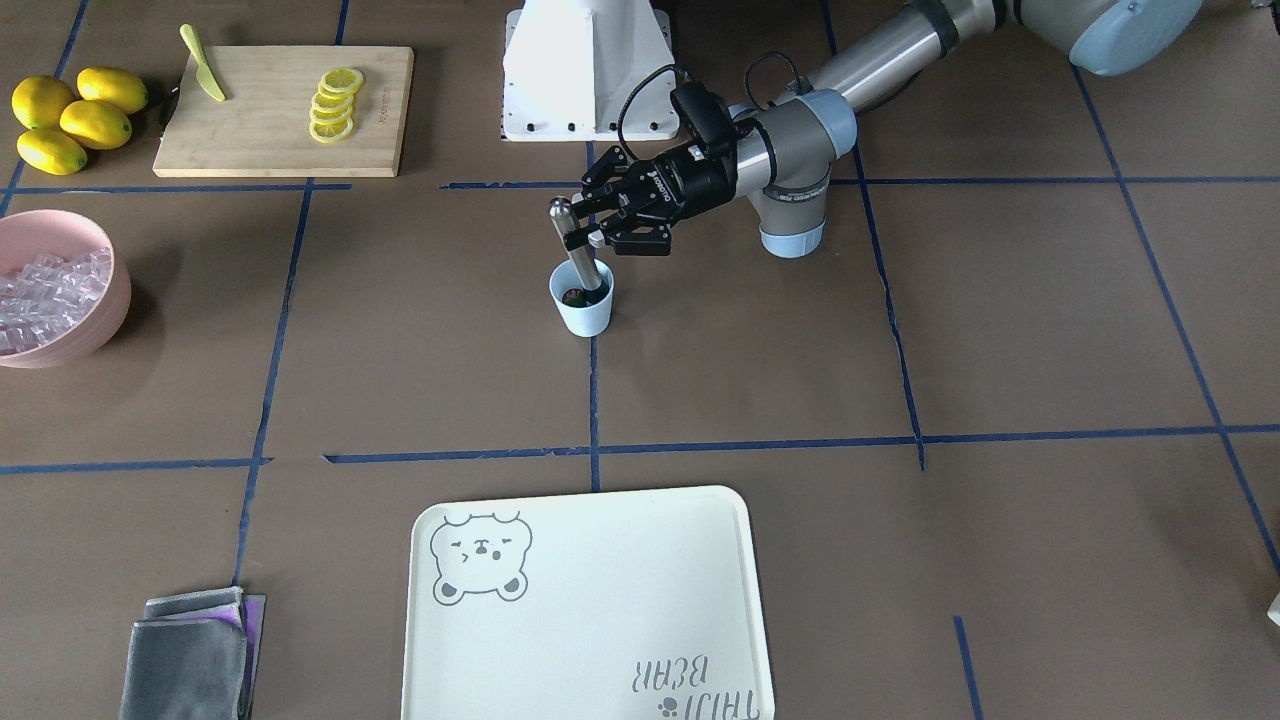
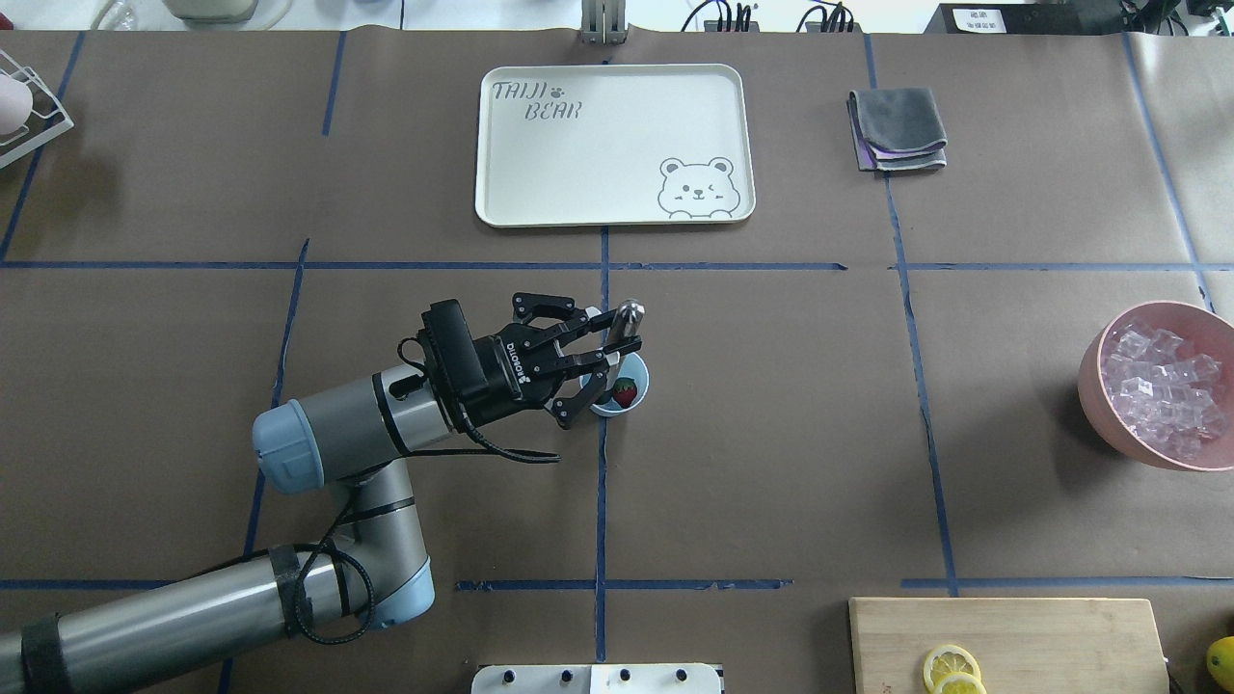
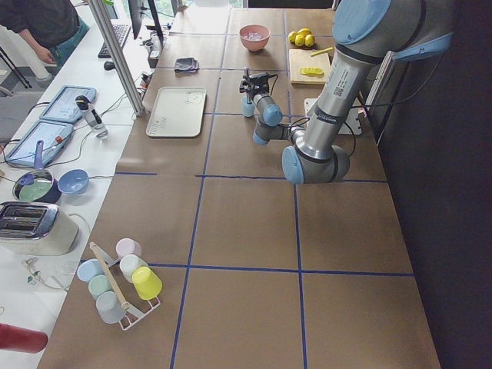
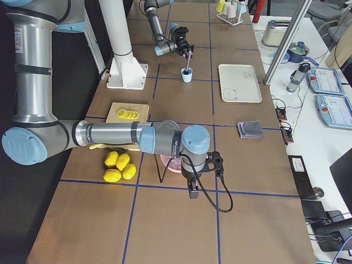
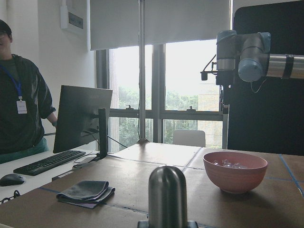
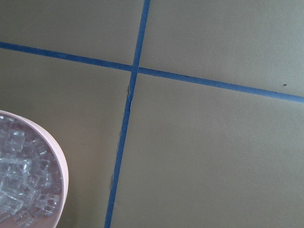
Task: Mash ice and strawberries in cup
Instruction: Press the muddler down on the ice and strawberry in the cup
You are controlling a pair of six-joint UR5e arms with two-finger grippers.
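The light-blue cup (image 1: pixel 582 305) (image 2: pixel 633 378) stands near the table's middle. Inside it lies a red strawberry (image 2: pixel 627 391), which looks dark in the front-facing view. My left gripper (image 1: pixel 592 226) (image 2: pixel 613 339) is shut on a metal masher (image 1: pixel 577 250) (image 5: pixel 167 195) whose lower end is inside the cup, tilted. The ice (image 2: pixel 1162 378) (image 1: pixel 48 288) fills a pink bowl (image 2: pixel 1099 386) (image 6: pixel 56 156) at the table's right end. My right gripper (image 4: pixel 193 192) hangs beside that bowl; it is open.
A cream tray (image 2: pixel 617 207) lies beyond the cup, with a folded grey cloth (image 2: pixel 897 125) to its right. A cutting board (image 1: pixel 250 140) carries lemon slices (image 1: pixel 335 105) and a yellow knife (image 1: pixel 203 63). Whole lemons (image 1: pixel 70 118) sit beside it. A person (image 5: pixel 21 118) stands at a desk.
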